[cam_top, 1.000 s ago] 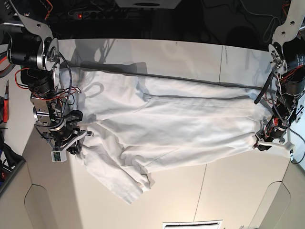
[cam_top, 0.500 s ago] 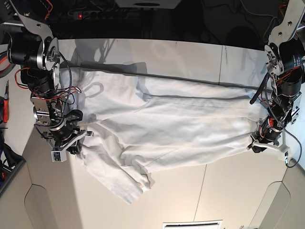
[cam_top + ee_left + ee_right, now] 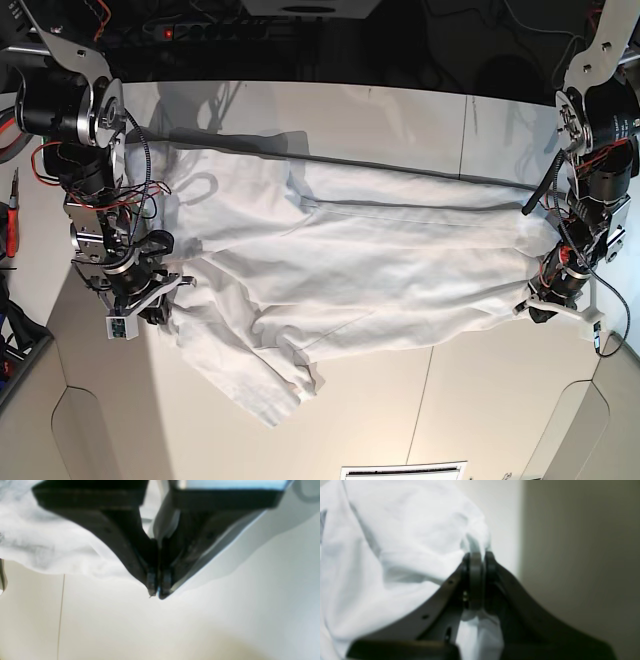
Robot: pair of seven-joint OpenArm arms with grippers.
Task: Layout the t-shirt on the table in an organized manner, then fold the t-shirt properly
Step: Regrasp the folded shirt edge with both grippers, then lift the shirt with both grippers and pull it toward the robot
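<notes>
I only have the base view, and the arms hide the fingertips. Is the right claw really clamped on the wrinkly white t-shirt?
Observer: Yes. In the right wrist view the right claw is shut, with a fold of the white cloth t-shirt pinched between its pads.
Operator: And the left claw?
Observer: The left claw has its jaws together at the shirt's edge, just over the bare cream table. Cloth shows between the fingers above the tips, so it looks gripped.

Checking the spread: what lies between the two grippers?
In the base view, only the t-shirt stretches from right gripper to left gripper, over the table.
</notes>
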